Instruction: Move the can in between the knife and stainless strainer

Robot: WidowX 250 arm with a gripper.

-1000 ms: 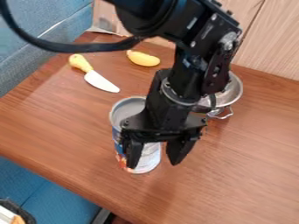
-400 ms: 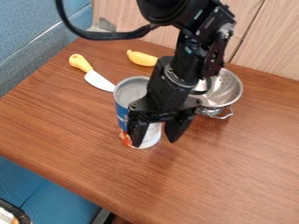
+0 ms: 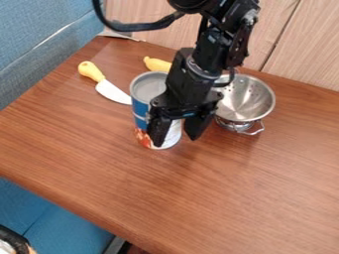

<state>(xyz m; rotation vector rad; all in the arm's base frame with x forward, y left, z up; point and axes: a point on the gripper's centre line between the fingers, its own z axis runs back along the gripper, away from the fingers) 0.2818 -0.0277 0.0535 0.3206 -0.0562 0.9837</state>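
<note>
And there was the can [image 3: 147,87], upright on the counter [image 3: 165,198], knife [image 3: 114,92] on the view's left, strainer [image 3: 248,101] on the right! Its base sat a touch nearer the counter's near edge than either of them. The hand [image 3: 175,142] hung low right at it, fingers well apart: one crossed in front of the can's wall, the other hung just to its right, towards the strainer. Did it have hold of the can? Impossible to tell from this angle.

Over to the knife, lying flat, yellow handle towards the counter's far left corner, blade tip close beside the can. The strainer stood on its base, bowl up, its left side partly behind the arm [image 3: 198,74], a wire handle facing the near side. Beyond the can, towards the far edge, lay a yellow thing [image 3: 156,64], one end hidden by the arm. And a black cable [image 3: 136,26] looped off the arm up top!
</note>
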